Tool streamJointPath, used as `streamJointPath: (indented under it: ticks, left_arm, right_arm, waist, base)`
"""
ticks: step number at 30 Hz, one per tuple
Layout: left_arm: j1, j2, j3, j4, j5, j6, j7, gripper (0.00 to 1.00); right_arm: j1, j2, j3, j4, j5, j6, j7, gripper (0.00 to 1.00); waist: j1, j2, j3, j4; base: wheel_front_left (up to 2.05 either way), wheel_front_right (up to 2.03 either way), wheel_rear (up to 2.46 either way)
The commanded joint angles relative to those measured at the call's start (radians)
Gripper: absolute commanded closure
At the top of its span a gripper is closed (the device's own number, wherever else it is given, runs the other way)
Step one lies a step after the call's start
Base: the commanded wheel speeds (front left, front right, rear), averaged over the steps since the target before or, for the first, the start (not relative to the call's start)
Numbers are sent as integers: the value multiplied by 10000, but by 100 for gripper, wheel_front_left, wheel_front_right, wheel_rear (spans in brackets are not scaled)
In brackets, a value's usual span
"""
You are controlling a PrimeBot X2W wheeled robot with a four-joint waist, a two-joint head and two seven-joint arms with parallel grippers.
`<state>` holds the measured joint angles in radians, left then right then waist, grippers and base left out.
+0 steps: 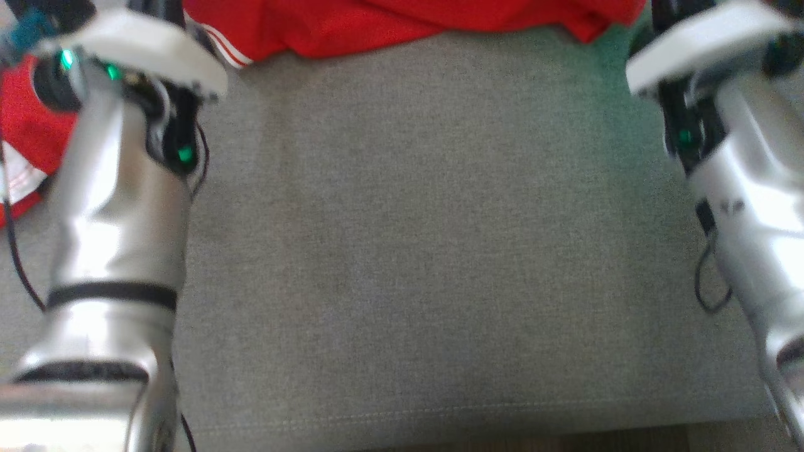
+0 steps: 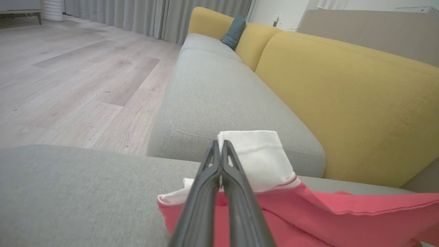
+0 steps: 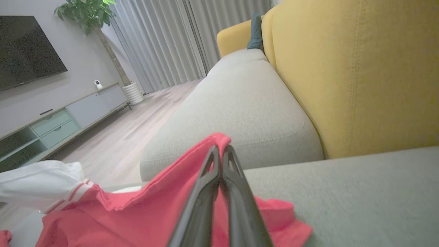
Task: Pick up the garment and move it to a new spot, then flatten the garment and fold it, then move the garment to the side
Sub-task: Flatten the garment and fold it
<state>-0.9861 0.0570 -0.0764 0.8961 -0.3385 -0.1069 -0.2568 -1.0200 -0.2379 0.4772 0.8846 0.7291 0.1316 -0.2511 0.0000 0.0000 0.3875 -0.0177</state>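
Head view: the garment is bunched along the top edge. Left wrist view: its white cuff is pinched by the left gripper, lower centre. Right wrist view: its red hem is clamped by the right gripper. It is judged light and limp, best held at the edges.

Bright red across the garment, with a white sleeve cuff trimmed in thin red stripes. Dark grey on the left claw and the right claw. Shiny silver with black bands and small green lights on the left forearm. Plain mid-grey weave on the sofa seat; mustard yellow on the backrest; dusty teal on the cushion. Pale grey-brown wood planks for the floor. Light grey, pleated curtains; black television; green leaves on the plant.
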Motion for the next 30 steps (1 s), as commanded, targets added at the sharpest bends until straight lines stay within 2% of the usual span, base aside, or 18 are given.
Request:
streamJointPath:
  ticks: [1,10,17,25,30]
  left_arm:
    - [167,301,265,-458,-16,-27,-49,100]
    - [4270,296,693,-3209,399,-76,-49,100]
    - [7353,415,580,-5254,796,144,78,100]
    - [10546,426,481,-8290,813,832,1865,100]
    - [12051,434,394,-10142,782,1215,3162,100]
  right_arm:
    - [299,-44,51,-464,105,-9,-103,100]
    - [3861,-696,130,-1878,387,-9,-86,100]
    - [6294,-815,-530,-2953,-118,-9,467,100]
    - [8944,-718,-1924,-4818,-1179,-9,1807,100]
    - [10417,-322,-2985,-6120,-1849,-9,2681,100]
  waist:
    - [0,0,-229,111]
    - [0,0,-1395,108]
    - [0,0,-2373,69]
    - [0,0,-3319,-43]
    - [0,0,-3673,30]
  base:
    - [0,0,0]
    - [0,0,0]
    - [0,0,0]
    - [0,0,0]
    - [0,0,0]
